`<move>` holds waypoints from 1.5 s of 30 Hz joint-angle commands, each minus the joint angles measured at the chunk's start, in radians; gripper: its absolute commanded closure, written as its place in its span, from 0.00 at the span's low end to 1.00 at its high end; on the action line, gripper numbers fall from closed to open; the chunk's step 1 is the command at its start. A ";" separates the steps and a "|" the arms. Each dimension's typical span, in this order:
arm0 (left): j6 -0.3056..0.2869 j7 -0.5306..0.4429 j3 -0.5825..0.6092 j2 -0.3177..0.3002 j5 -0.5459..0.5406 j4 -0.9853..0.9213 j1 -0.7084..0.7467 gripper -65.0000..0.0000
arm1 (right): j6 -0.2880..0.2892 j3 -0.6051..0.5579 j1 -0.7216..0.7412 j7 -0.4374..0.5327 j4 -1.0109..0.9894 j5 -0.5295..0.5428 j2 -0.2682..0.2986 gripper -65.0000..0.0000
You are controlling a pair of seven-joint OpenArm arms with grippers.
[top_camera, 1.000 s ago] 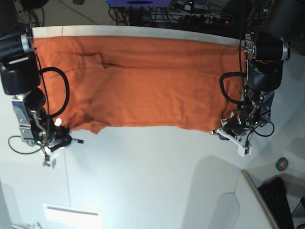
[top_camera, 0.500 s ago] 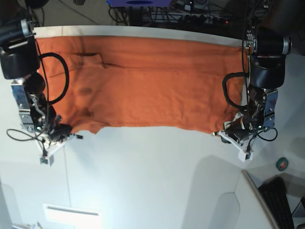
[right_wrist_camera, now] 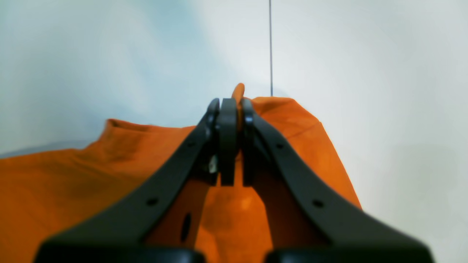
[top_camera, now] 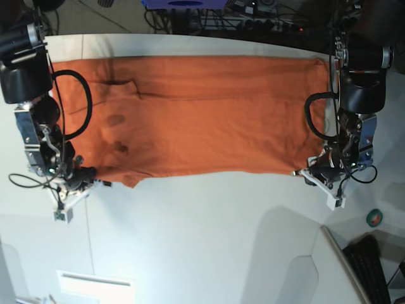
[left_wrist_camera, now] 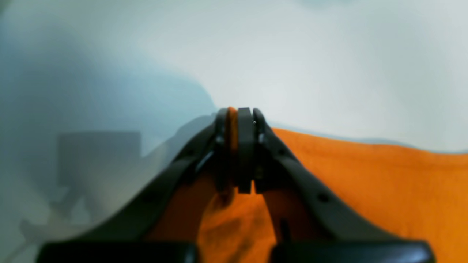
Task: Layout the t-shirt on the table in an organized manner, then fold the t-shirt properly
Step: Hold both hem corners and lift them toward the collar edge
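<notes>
T-shirt [top_camera: 196,114]: my left tool [top_camera: 308,171] and right tool [top_camera: 85,177] each pinch a corner; uneven pulling risks slipping, wrinkling on surface [top_camera: 202,234].

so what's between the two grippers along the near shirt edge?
Only the t-shirt, stretched between the right gripper and left gripper; below its hem, bare table. Base view shows it.
</notes>
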 commanded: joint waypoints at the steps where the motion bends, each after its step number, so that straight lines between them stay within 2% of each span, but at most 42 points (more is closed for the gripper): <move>1: -0.005 -0.017 -0.002 -0.024 -0.004 0.013 -0.026 0.86 | 0.003 0.006 0.019 0.021 0.016 -0.001 0.012 1.00; 5: -0.005 -0.017 -0.049 -0.027 -0.004 0.017 -0.026 0.44 | 0.003 0.004 0.016 0.021 0.016 -0.001 0.012 1.00; 8: -0.005 -0.020 -0.134 -0.027 -0.001 0.017 -0.026 0.26 | 0.003 0.004 0.015 0.021 0.016 -0.001 0.012 1.00; 11: -0.005 -0.023 -0.158 -0.029 0.001 0.012 -0.033 0.19 | 0.003 0.004 0.015 0.021 0.016 -0.001 0.012 1.00; 16: -0.005 -0.023 -0.082 -0.056 0.001 -0.002 -0.068 0.19 | 0.003 0.004 0.015 0.006 0.018 -0.001 0.012 1.00; 21: -0.005 -0.025 0.058 -0.078 0.001 -0.181 -0.169 0.19 | 0.003 0.004 0.015 -0.017 0.058 -0.001 0.012 1.00; 24: -0.005 -0.026 0.115 -0.078 0.001 -0.215 -0.189 0.19 | 0.001 0.010 0.006 -0.034 0.087 -0.001 0.012 1.00; 34: -0.005 -0.026 0.144 -0.068 0.001 -0.220 -0.168 0.20 | 0.000 0.010 0.002 -0.046 0.113 -0.001 0.012 1.00; 36: -0.005 -0.026 0.145 -0.068 0.001 -0.221 -0.160 0.28 | 0.000 0.010 0.001 -0.046 0.113 -0.001 0.012 1.00; 38: -0.005 -0.029 0.135 -0.068 0.001 -0.223 -0.145 0.42 | 0.000 0.010 0.001 -0.046 0.113 -0.001 0.012 1.00; 41: -0.005 -0.085 0.135 -0.068 -0.001 -0.258 -0.137 0.55 | 0.000 0.010 0.001 -0.046 0.113 -0.001 0.012 1.00; 45: -0.005 -0.123 0.133 -0.068 -0.006 -0.310 -0.138 0.58 | 0.000 0.010 0.001 -0.046 0.113 -0.001 0.012 1.00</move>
